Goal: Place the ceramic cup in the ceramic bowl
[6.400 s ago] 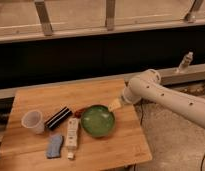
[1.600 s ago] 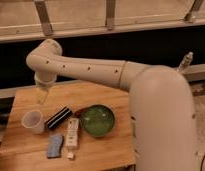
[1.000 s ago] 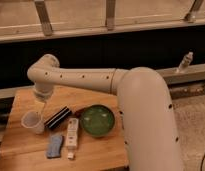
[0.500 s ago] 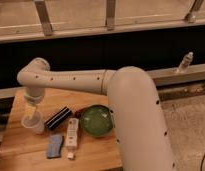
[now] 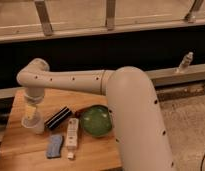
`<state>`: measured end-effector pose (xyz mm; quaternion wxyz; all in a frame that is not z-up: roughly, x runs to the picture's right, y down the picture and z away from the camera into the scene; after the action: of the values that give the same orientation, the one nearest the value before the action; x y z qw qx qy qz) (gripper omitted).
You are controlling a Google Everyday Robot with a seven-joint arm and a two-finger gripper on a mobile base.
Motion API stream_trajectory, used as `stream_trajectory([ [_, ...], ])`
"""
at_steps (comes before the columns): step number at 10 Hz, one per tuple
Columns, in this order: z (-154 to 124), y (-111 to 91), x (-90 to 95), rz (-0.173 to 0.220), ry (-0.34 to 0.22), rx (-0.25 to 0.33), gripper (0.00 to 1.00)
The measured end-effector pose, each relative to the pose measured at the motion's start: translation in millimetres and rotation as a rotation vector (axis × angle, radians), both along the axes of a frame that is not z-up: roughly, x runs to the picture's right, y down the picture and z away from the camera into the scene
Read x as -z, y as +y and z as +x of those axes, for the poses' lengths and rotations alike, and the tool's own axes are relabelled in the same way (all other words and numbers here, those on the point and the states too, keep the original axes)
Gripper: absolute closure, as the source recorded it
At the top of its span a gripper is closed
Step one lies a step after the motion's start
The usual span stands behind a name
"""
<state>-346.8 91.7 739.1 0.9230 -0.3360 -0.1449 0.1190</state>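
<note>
The ceramic cup (image 5: 36, 126) stands upright on the left part of the wooden table (image 5: 26, 152). It is small, pale and tapered. My gripper (image 5: 30, 113) hangs straight down from the arm's wrist, right over the cup, with its tip still above the cup's rim. The arm hides part of the cup's top. The green ceramic bowl (image 5: 96, 120) sits on the table to the right of the cup, partly behind my arm's big white link. It looks empty.
Between cup and bowl lie a black box-like object (image 5: 58, 118), a white remote-like bar (image 5: 72, 134) and a blue sponge (image 5: 55, 145). My arm reaches from the bottom, right of centre, across to the left of the view. A small bottle (image 5: 185, 62) stands on the ledge at the far right.
My arm has swung from the bowl's side to the left of the table. In the last second the gripper has stayed about level above the cup.
</note>
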Motion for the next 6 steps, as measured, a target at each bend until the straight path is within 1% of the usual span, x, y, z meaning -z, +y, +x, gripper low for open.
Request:
stream_trajectory([
  [2,-4.6,4.3,-9.4,-0.023,-0.011,-0.002,0.2],
  [3,-8.1,9.8,-17.6,-0.037,-0.018,-0.002,0.2],
  [6,-12.8,21.3,-33.3,-0.082,-0.029,-0.004,0.2],
])
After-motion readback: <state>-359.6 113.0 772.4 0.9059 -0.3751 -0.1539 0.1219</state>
